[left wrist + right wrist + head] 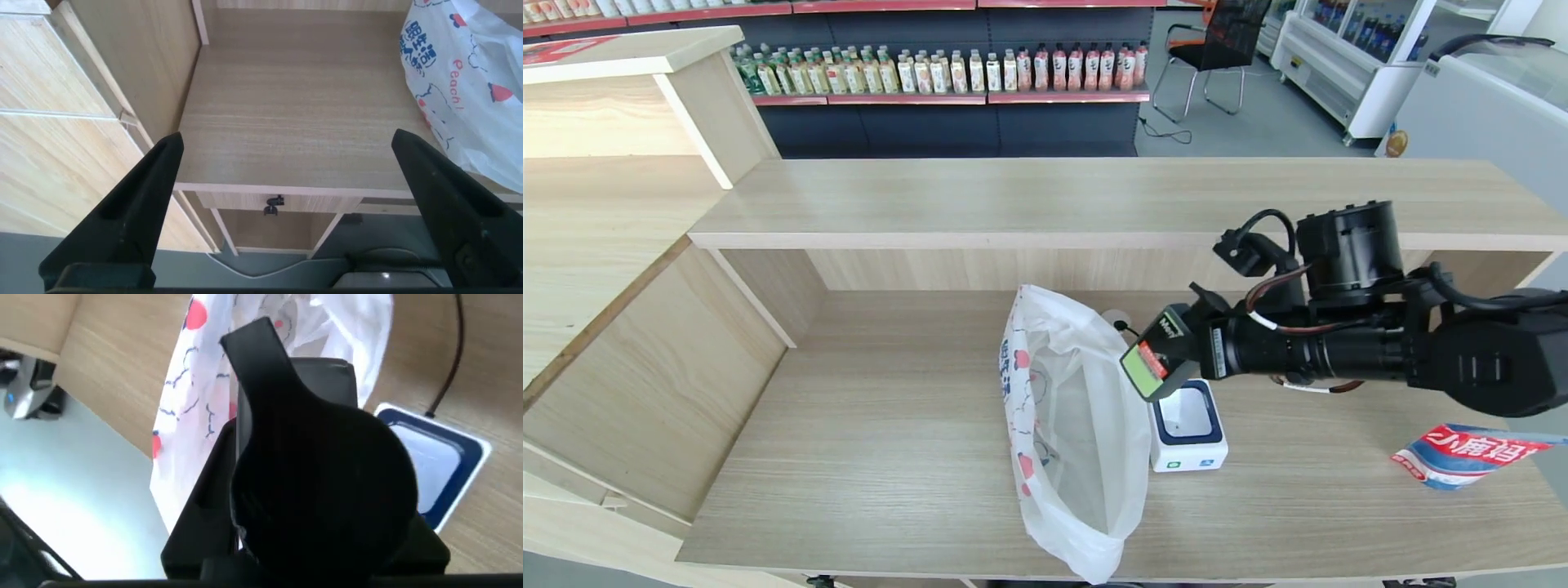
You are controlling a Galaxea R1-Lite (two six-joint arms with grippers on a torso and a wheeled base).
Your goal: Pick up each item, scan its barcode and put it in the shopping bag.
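Observation:
A white plastic shopping bag (1070,425) lies open in the middle of the lower desk (874,457). Right beside it stands a small white and blue barcode scanner (1188,429). My right gripper (1176,347) hovers just above the scanner, shut on a small box (1150,366) with a green and red face. In the right wrist view the dark box (319,457) sits between the bag (196,392) and the scanner (445,469). My left gripper (288,147) stands open and holds nothing over the desk's front left part, with the bag (466,73) off to one side.
A red, white and blue snack packet (1462,453) lies at the desk's right edge. A raised counter (1094,196) runs along the back and a side panel (645,384) closes the left. Bare desk surface lies left of the bag.

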